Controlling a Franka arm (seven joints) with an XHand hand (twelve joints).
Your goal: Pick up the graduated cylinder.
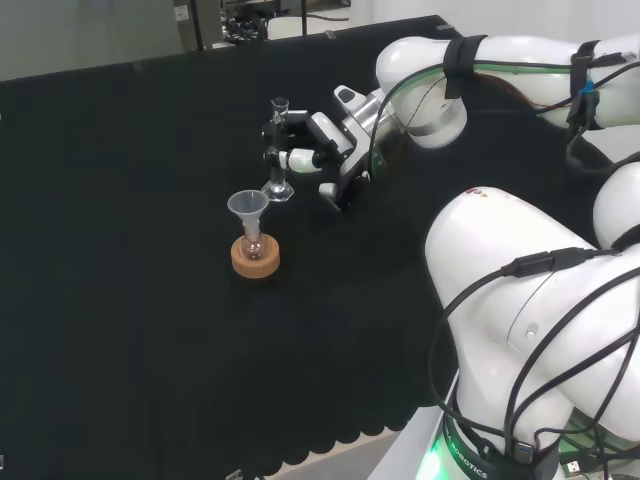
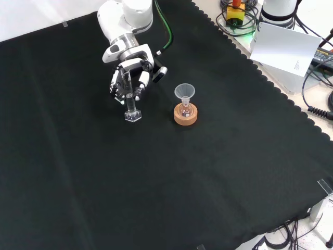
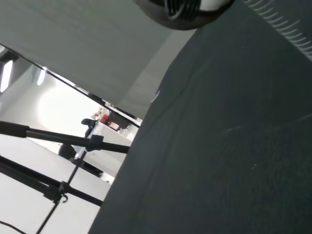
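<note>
The graduated cylinder (image 1: pixel 278 150) is a slim clear tube on a hexagonal foot, upright, seen against the black cloth. In the front view the cylinder (image 2: pixel 130 105) rises from its foot into the fingers above it. My hand (image 1: pixel 318 150) reaches in from the right of the head view, fingers and thumb curled round the tube's upper half. From the front, the hand (image 2: pixel 128 75) hangs over the tube, with the foot showing below the fingertips. Whether the foot touches the cloth I cannot tell. A blurred part of the hand (image 3: pixel 181 9) shows in the wrist view.
A cork ring (image 1: pixel 255 257) holds a small flask with a clear funnel (image 1: pixel 248 206) in its neck, just in front of the cylinder in the head view. From the front, the ring (image 2: pixel 186 115) and funnel (image 2: pixel 184 91) stand right of the cylinder. The cloth's scalloped edge (image 2: pixel 270 86) runs along the right.
</note>
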